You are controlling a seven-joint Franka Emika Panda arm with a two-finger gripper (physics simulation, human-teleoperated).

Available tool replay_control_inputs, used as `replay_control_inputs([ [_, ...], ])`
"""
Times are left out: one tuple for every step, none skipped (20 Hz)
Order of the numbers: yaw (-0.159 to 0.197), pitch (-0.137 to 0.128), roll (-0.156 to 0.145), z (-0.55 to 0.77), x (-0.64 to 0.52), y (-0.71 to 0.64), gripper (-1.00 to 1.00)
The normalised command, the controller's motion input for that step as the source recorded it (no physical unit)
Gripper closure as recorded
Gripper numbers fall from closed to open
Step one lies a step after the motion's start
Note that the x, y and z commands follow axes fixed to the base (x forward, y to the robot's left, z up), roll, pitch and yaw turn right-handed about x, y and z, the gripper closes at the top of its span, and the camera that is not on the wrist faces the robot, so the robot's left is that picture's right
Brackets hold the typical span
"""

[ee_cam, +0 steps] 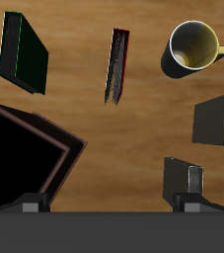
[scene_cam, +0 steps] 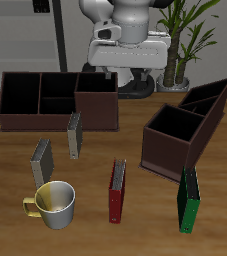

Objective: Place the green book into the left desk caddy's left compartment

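Note:
The green book (scene_cam: 189, 200) stands upright near the table's front edge, in front of the right desk caddy (scene_cam: 183, 128); it also shows in the wrist view (ee_cam: 23, 51). This dark brown caddy sits diagonally, its tall square bin toward the front and its low narrow slots (scene_cam: 209, 97) behind. Its bin corner shows in the wrist view (ee_cam: 25, 158). My gripper (scene_cam: 108, 74) hangs high at the table's back, over the other caddy and far from the book. In the wrist view the gripper (ee_cam: 112, 205) is open and empty, with its fingertips (ee_cam: 30, 206) wide apart.
A second brown caddy (scene_cam: 55, 98) stands broadside at the back. A red book (scene_cam: 117, 190), two grey books (scene_cam: 74, 135) (scene_cam: 41, 160) and a yellow-handled mug (scene_cam: 53, 203) stand in the middle and front. A potted plant (scene_cam: 190, 35) stands behind.

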Motion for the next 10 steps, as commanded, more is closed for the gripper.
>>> replay_control_inputs([
  [-0.025, -0.012, -0.046, 0.15, 0.21, 0.32, -1.00],
  [-0.039, 0.008, 0.013, 0.13, 0.18, 0.29, -1.00],
  [0.006, -0.009, 0.009, 0.12, 0.28, 0.39, -1.00],
  [0.047, -0.065, -0.087, 0.22, 0.33, 0.44, -1.00],
  [-0.008, -0.030, -0.044, 0.12, 0.28, 0.19, -1.00],
  [-0.029, 0.005, 0.032, 0.12, 0.29, 0.41, -1.00],
  [-0.006, -0.020, -0.042, 0.10, 0.36, 0.29, -1.00],
  [0.001, 0.002, -0.030, 0.08, 0.40, 0.24, -1.00],
  [-0.018, -0.041, 0.013, 0.13, 0.30, 0.38, -1.00],
  [0.027, -0.020, -0.008, 0.09, 0.40, 0.22, -1.00],
])
